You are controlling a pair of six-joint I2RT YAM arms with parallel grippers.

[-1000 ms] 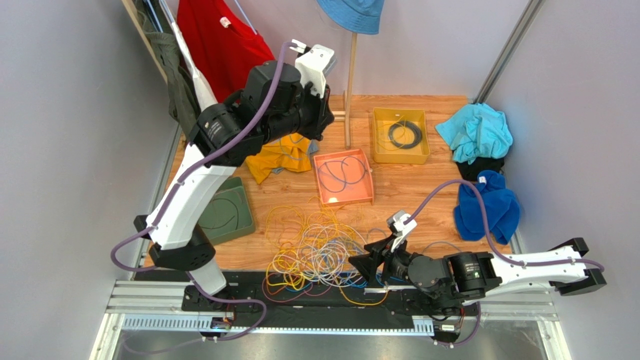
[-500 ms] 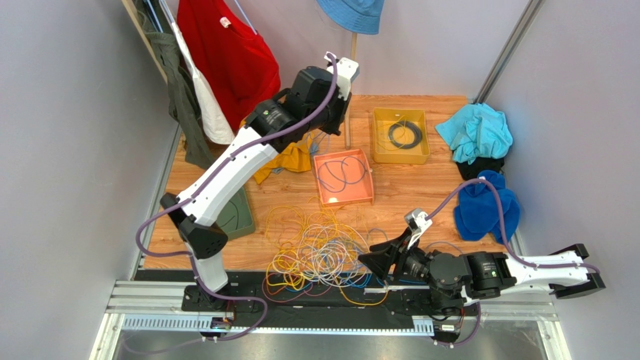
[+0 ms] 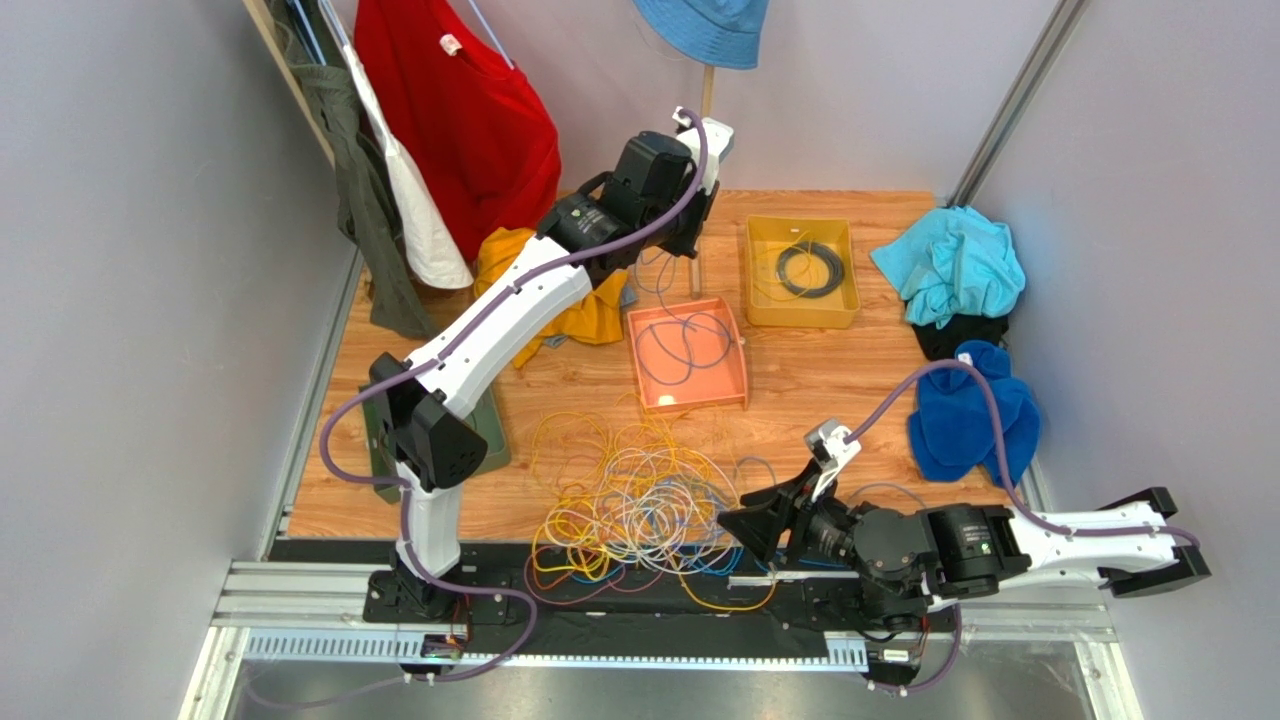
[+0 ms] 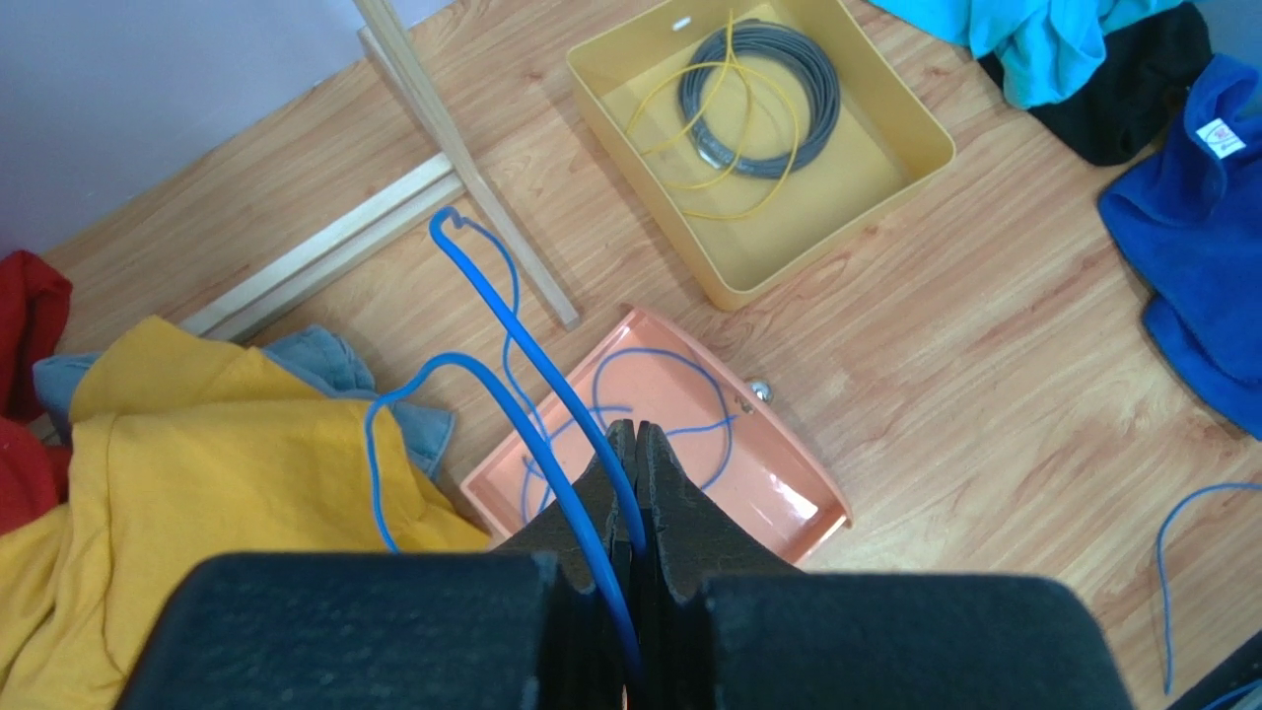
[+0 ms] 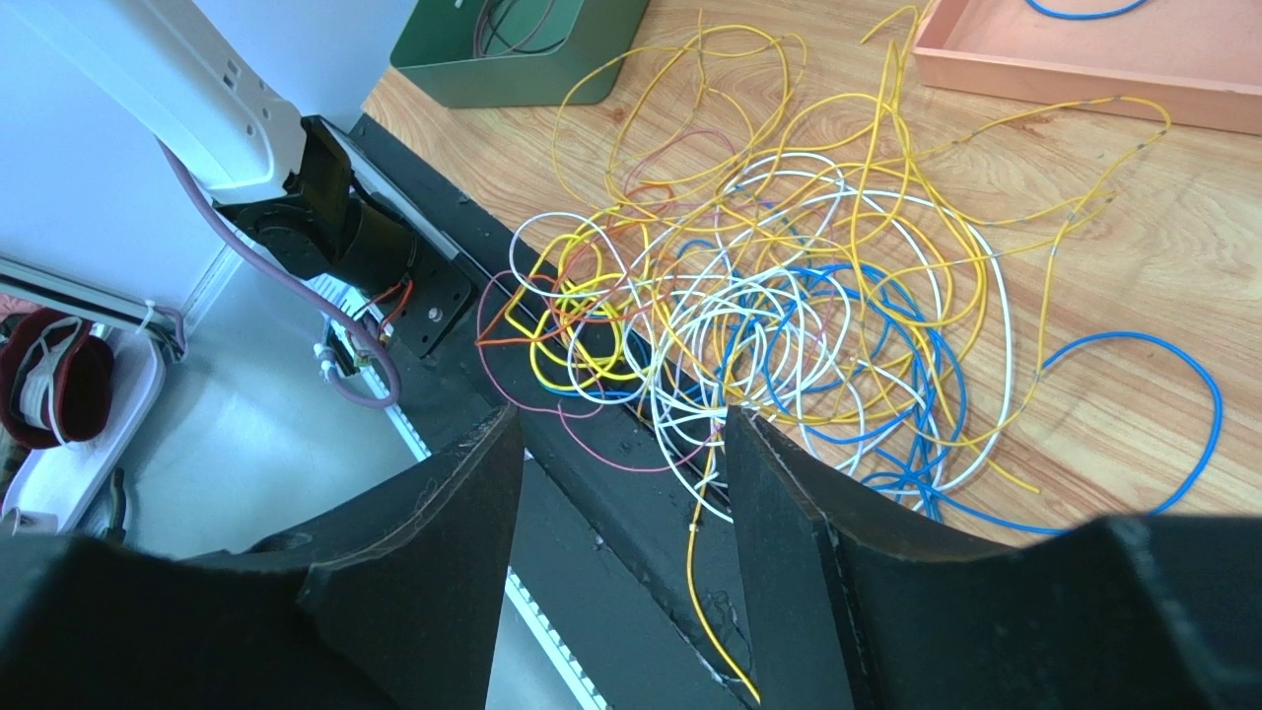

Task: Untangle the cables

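The cables lie in a tangle [image 3: 639,503] of yellow, white, blue and orange wires at the table's near edge, also in the right wrist view [image 5: 770,296]. My left gripper [image 3: 663,245] is raised at the back, above the orange tray [image 3: 688,405]. Its jaws are shut [image 4: 634,432] on a blue cable [image 4: 504,333], which loops up and hangs down toward the tray [image 4: 830,511], where more blue cable lies. My right gripper [image 3: 739,525] is open and empty [image 5: 622,419], low over the black rail just right of the tangle.
A yellow tray [image 3: 801,320] with a coiled black cable stands beside the orange one. A green tray [image 5: 519,67] is at the left. A wooden pole [image 3: 699,195], a yellow cloth [image 3: 556,308], hanging clothes [image 3: 451,90] and blue cloths [image 3: 977,413] surround them.
My left arm has swung right and toward the back, carrying the blue cable above the orange tray. My right gripper shifted slightly right, then stayed still.
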